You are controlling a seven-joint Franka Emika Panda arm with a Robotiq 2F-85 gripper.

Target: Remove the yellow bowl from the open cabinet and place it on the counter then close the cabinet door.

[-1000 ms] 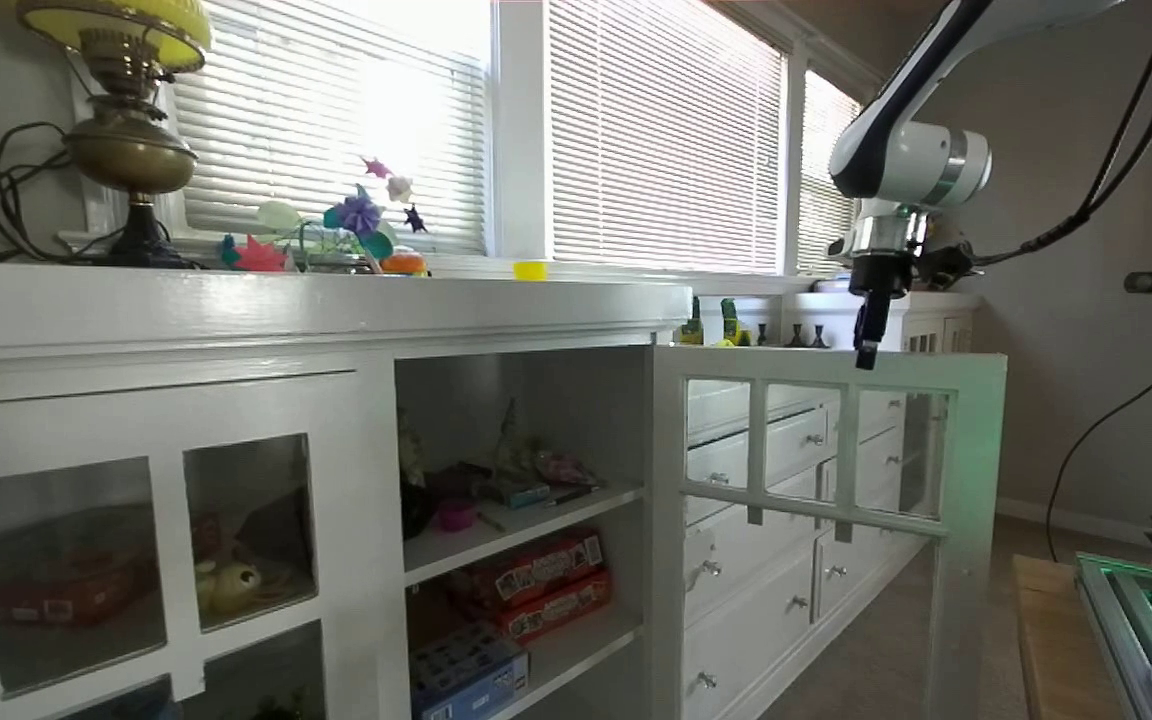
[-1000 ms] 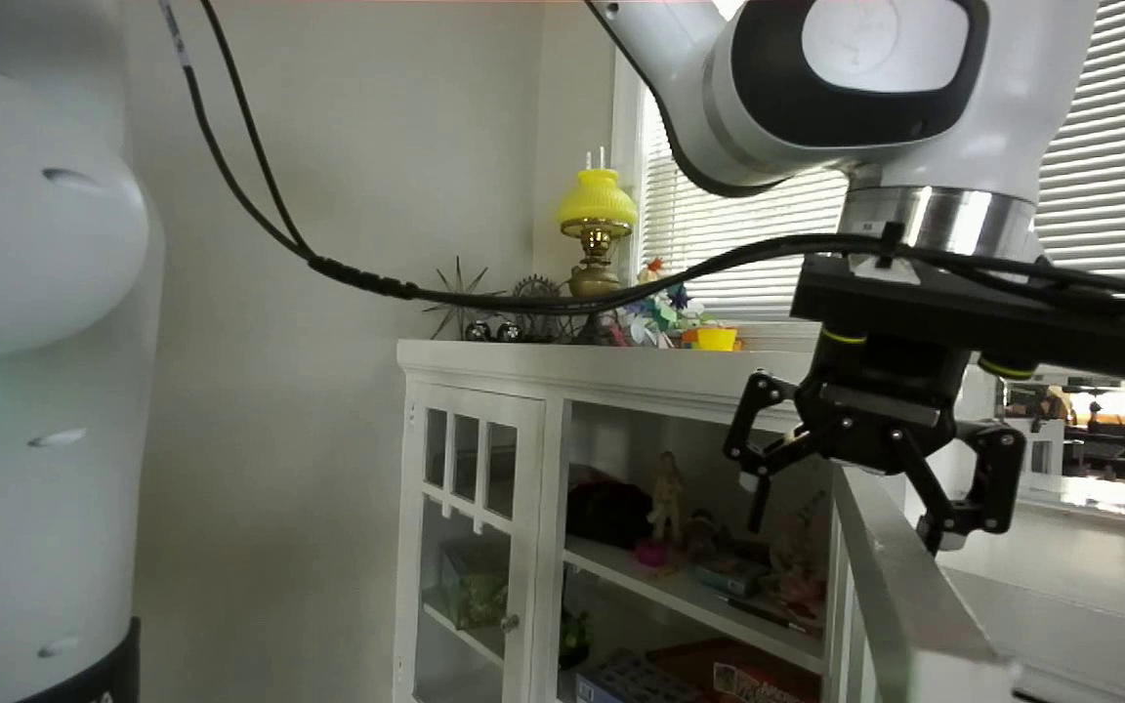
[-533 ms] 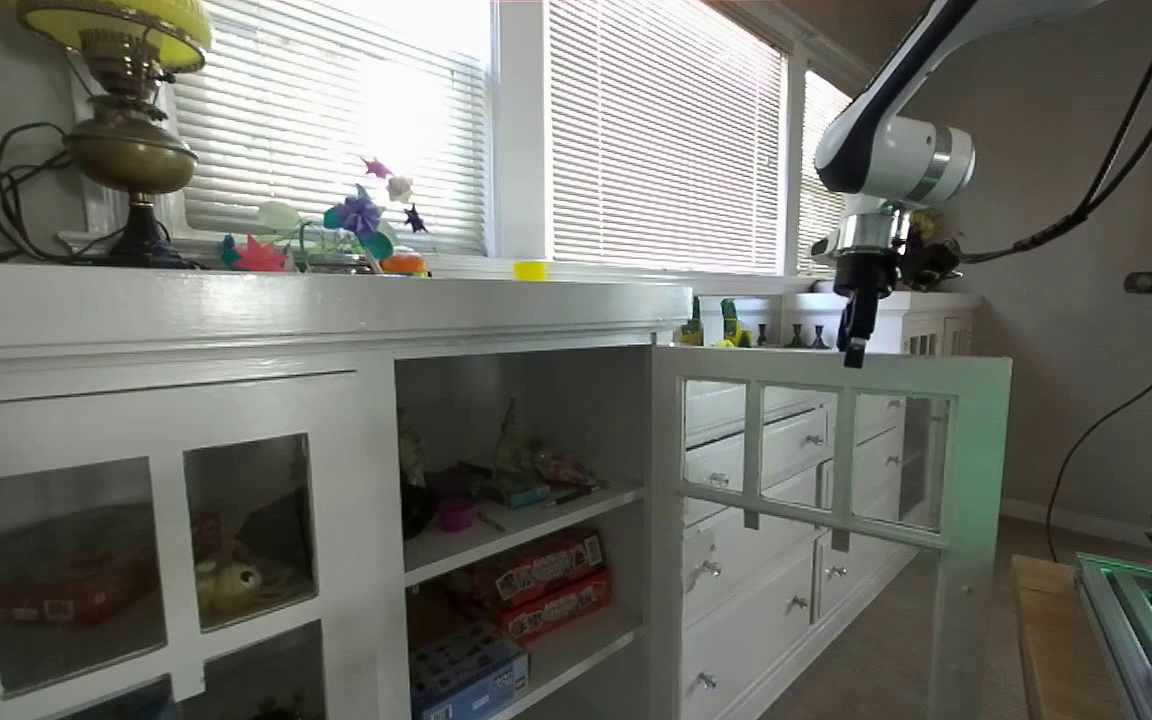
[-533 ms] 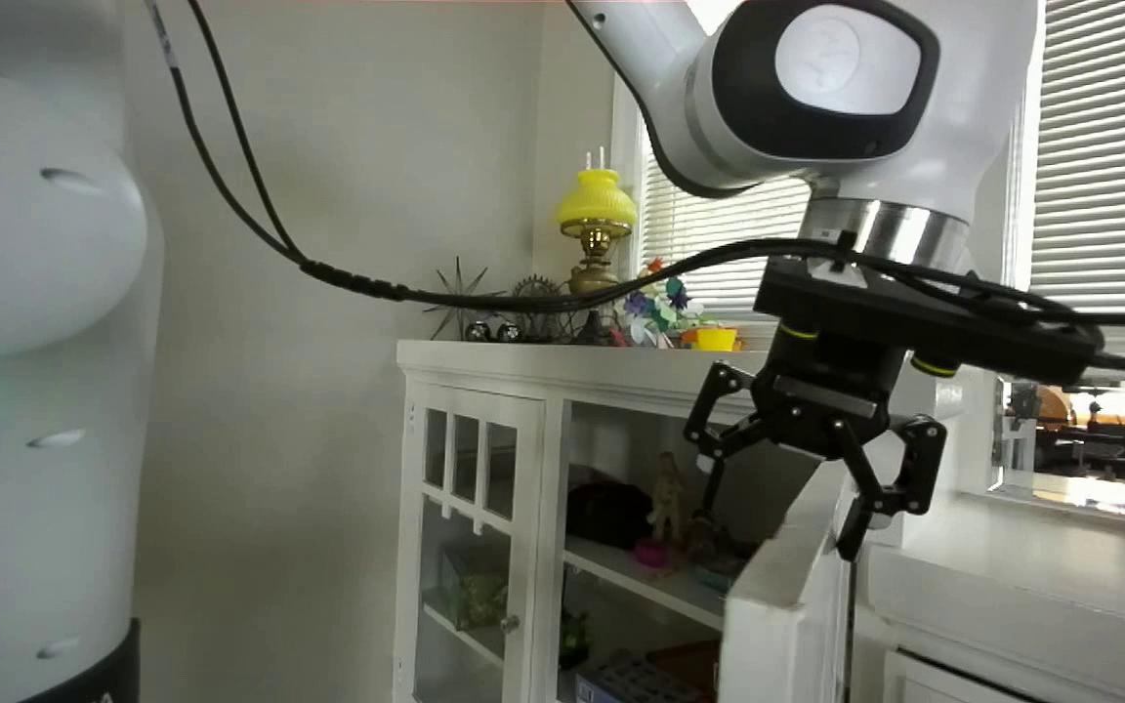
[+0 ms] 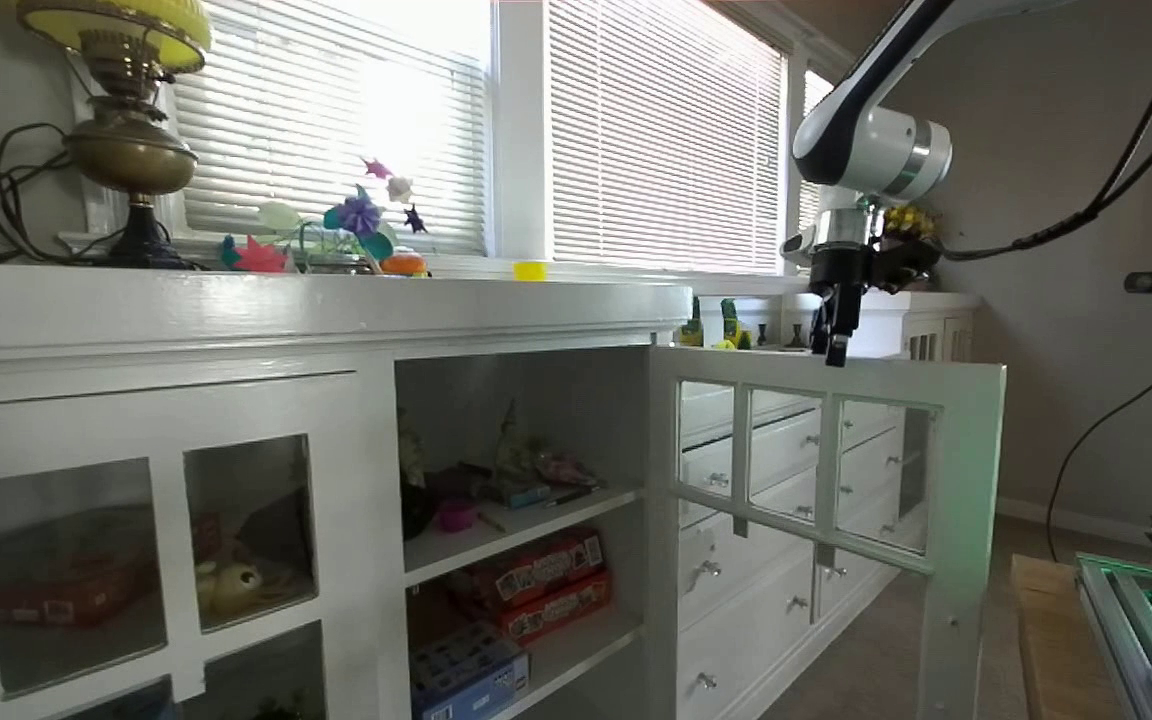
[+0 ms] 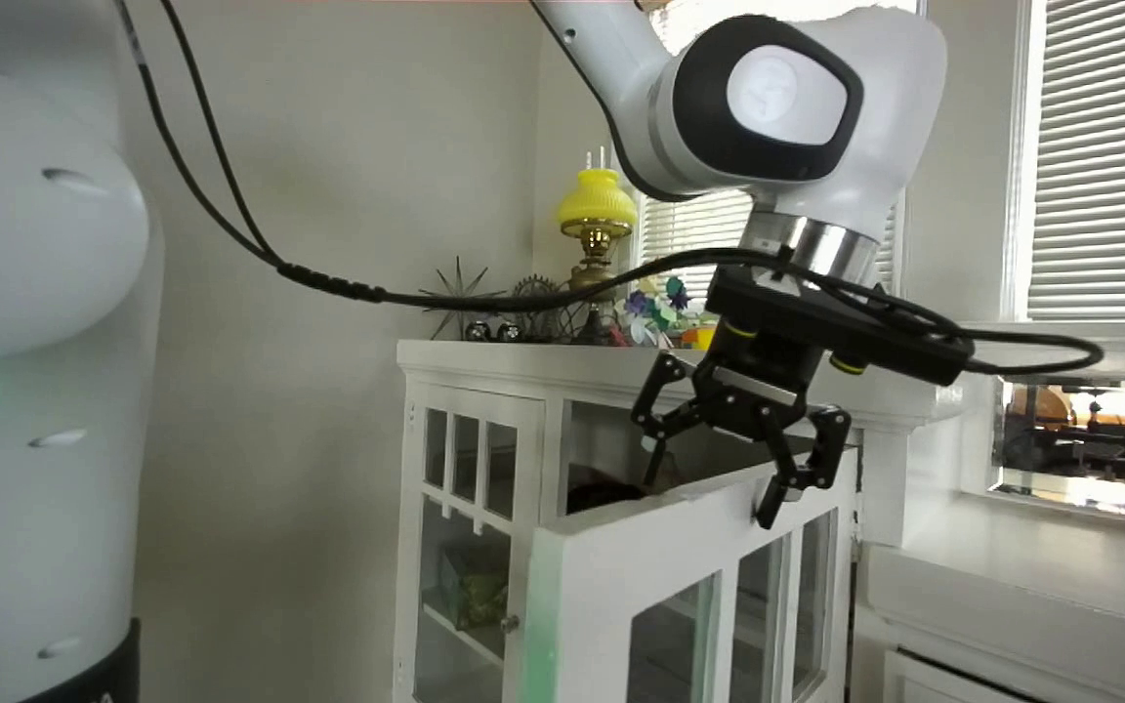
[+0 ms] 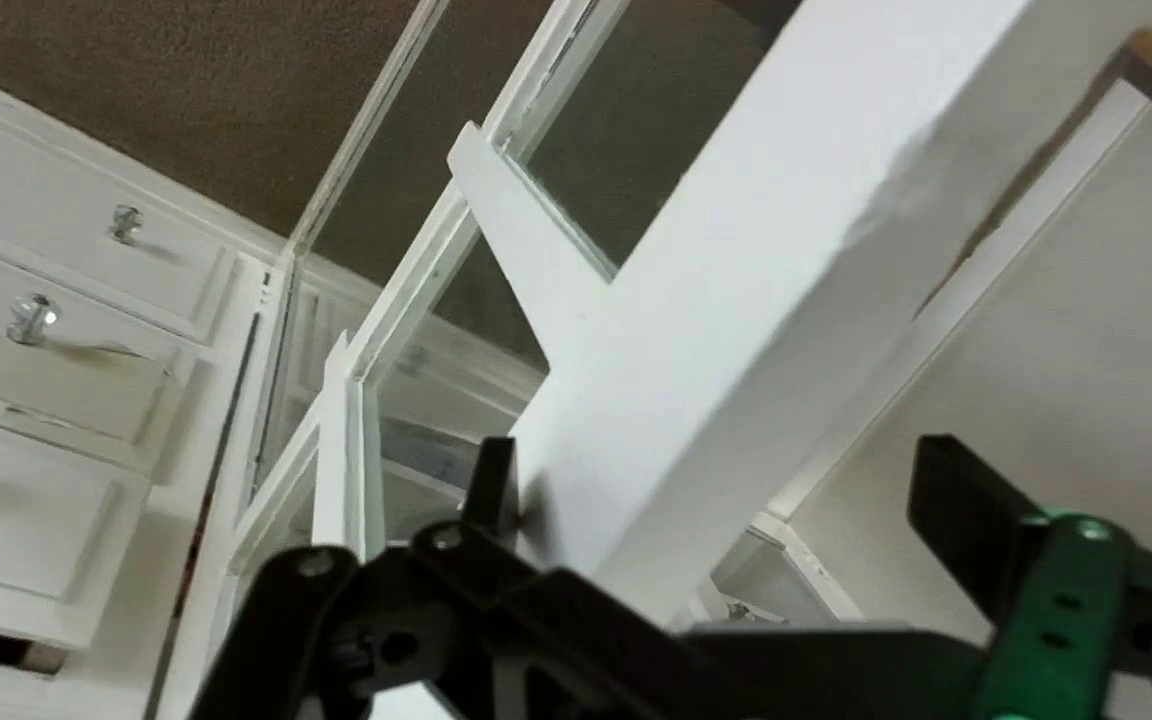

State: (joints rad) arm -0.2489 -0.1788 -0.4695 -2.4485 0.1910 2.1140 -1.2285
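Gripper [image 6: 711, 493] spread astride door [image 6: 680, 552], lower centre in an exterior view: we should push evenly along its arc.

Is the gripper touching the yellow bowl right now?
Apart. An exterior view shows the yellow bowl on the counter and the gripper by the cabinet door, with a wide gap between bowl and gripper.

- We see a long white counter [image 5: 316, 302].
- On it we find a brass lamp [image 5: 133, 150] and two shiny balls [image 6: 493, 332].
- Nearby, we see colourful flowers [image 5: 356, 214], an orange object [image 5: 403, 263] and the yellow bowl [image 5: 529, 271].
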